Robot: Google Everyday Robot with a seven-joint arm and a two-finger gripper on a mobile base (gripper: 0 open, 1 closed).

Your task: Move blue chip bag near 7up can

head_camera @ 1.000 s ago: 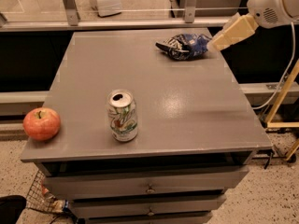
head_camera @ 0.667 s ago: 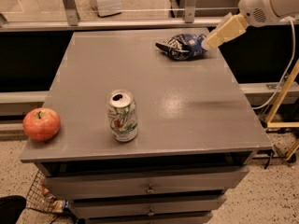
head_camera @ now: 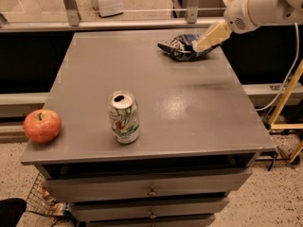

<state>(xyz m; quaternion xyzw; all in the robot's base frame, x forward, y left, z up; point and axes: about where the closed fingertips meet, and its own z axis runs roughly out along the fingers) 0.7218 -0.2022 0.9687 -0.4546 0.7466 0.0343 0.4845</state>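
The end effector [head_camera: 199, 45] is at the far right part of the counter [head_camera: 199, 108], reaching down and to the left from the white arm [head_camera: 265, 6] that enters at the upper right corner. It is a pale cream colour, and its tip lies over the right side of the blue chip bag [head_camera: 176, 48]. Whether it is clenched on the bag, merely touching it or released cannot be told from this view.

The blue chip bag lies crumpled on the counter near the back edge, right of the middle, with white markings showing on its dark foil.

The 7up can [head_camera: 124, 117] stands upright toward the front of the counter, left of the middle, well apart from the bag. Its silver top faces up with the opening showing, and green and red marks run across its white side.

A red apple [head_camera: 42, 125] sits at the front left corner of the counter, near the can but not touching it, stem up.

The counter is a flat grey top with drawers [head_camera: 151, 191] beneath it. Below the left corner a wire basket [head_camera: 39, 198] rests on the speckled floor. A yellow wooden frame [head_camera: 289, 94] stands to the right of the counter.
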